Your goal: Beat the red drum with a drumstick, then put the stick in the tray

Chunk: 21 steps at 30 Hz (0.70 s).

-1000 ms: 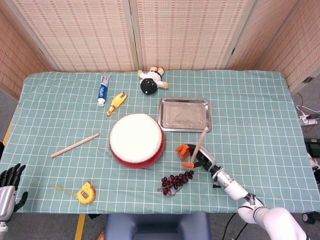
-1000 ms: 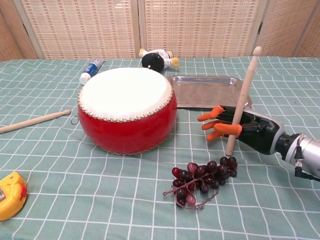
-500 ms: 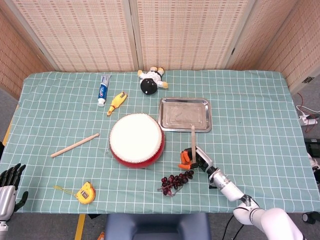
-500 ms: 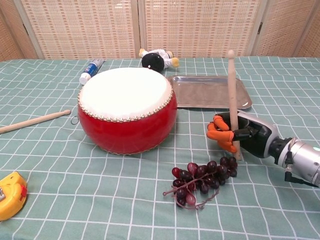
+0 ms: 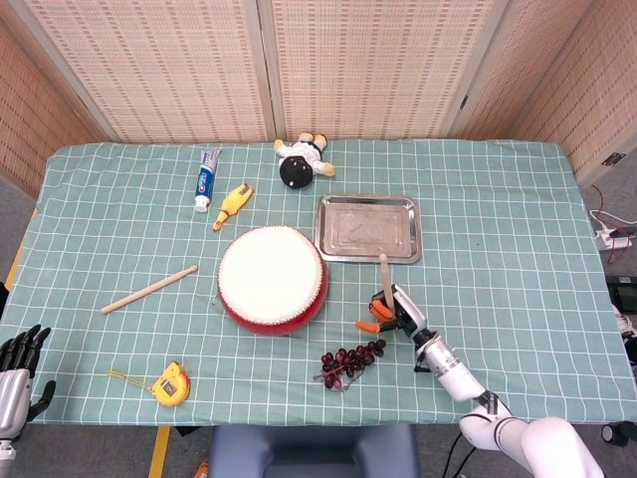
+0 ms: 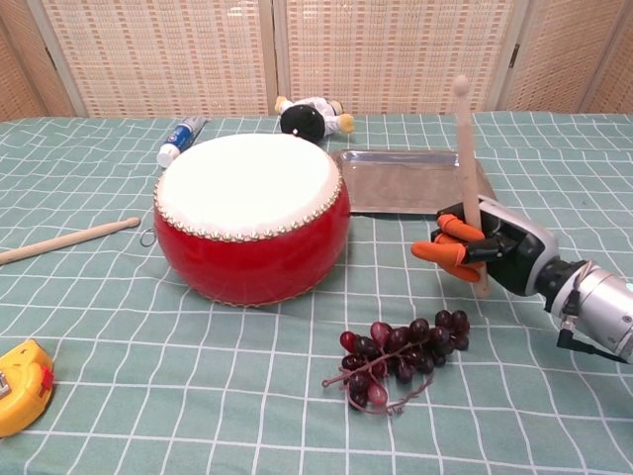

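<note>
The red drum (image 5: 272, 278) (image 6: 252, 216) with a white skin sits mid-table. My right hand (image 5: 395, 311) (image 6: 483, 252), with orange fingertips, grips a wooden drumstick (image 5: 383, 275) (image 6: 466, 156) that stands nearly upright just right of the drum, in front of the metal tray (image 5: 366, 228) (image 6: 410, 184). A second drumstick (image 5: 149, 290) (image 6: 65, 240) lies on the cloth left of the drum. My left hand (image 5: 17, 381) hangs at the lower left edge of the head view, fingers apart, holding nothing.
A bunch of dark grapes (image 5: 351, 359) (image 6: 400, 359) lies just in front of my right hand. A yellow tape measure (image 5: 171, 383) (image 6: 20, 384), toothpaste tube (image 5: 206, 179), rubber chicken (image 5: 233, 205) and a doll (image 5: 304, 158) (image 6: 312, 118) lie around the drum.
The held drumstick swung from leaning right to nearly upright. My right hand shifted slightly toward the drum and back a little.
</note>
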Tool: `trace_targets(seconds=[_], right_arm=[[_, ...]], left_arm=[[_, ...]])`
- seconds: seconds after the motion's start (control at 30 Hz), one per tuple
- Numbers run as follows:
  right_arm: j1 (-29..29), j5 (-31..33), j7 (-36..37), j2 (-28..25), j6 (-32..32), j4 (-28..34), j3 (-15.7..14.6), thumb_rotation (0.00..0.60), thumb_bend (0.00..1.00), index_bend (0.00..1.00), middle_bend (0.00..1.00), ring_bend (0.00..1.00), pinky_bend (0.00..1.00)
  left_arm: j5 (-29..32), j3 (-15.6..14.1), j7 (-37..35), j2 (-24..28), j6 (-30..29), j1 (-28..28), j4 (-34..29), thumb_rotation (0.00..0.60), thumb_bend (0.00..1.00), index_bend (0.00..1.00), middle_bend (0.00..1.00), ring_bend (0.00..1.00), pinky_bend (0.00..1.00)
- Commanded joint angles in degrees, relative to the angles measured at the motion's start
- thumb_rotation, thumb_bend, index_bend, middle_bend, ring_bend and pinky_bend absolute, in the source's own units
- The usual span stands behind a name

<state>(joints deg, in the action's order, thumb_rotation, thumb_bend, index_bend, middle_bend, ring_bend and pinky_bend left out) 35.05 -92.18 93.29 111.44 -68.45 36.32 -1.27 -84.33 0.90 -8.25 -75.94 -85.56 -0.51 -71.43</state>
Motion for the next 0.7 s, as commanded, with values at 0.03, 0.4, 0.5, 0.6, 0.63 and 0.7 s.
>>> trace_targets(seconds=[0.03, 0.4, 0.5, 0.6, 0.63, 0.7], right_arm=[[0.07, -0.1, -4.82, -2.58, -1.48, 2.93, 0.8, 0.6, 0.12, 1.0, 1.0, 1.0, 1.0], [6.36, 3.99, -45.2, -18.16, 6.69, 23.77, 7.15, 0.6, 0.42, 1.0, 1.0, 1.0, 1.0], [8.54, 7.62, -58.74, -21.22, 10.59, 29.26, 10.17, 0.6, 0.54, 1.0, 1.0, 1.0, 1.0], [11.1, 13.88, -70.82, -23.12, 16.9, 33.9, 13.04, 0.6, 0.61, 1.0, 1.0, 1.0, 1.0], [12.19, 16.35, -75.84, -23.31, 18.63, 34.88, 14.08, 0.6, 0.63, 1.0, 1.0, 1.0, 1.0], [13.95, 20.26, -83.44, -23.35, 21.17, 35.82, 15.26, 0.6, 0.66, 1.0, 1.0, 1.0, 1.0]], left_arm=[[-0.06, 0.02, 0.09, 0.08, -0.03, 0.04, -0.1, 0.6, 0.37, 0.0, 0.0, 0.0, 0.0], [-0.39, 0.04, 0.76, 0.33, -0.06, 0.32, -0.79, 0.6, 0.37, 0.0, 0.0, 0.0, 0.0], [-0.58, 0.02, 0.8, 0.39, -0.15, 0.39, -0.97, 0.6, 0.37, 0.0, 0.0, 0.0, 0.0], [-0.66, -0.04, 0.82, 0.47, -0.16, 0.4, -1.17, 0.6, 0.37, 0.0, 0.0, 0.0, 0.0], [-0.69, -0.06, 0.76, 0.49, -0.21, 0.38, -1.21, 0.6, 0.37, 0.0, 0.0, 0.0, 0.0], [-0.65, -0.04, 0.72, 0.5, -0.32, 0.31, -1.18, 0.6, 0.37, 0.0, 0.0, 0.0, 0.0]])
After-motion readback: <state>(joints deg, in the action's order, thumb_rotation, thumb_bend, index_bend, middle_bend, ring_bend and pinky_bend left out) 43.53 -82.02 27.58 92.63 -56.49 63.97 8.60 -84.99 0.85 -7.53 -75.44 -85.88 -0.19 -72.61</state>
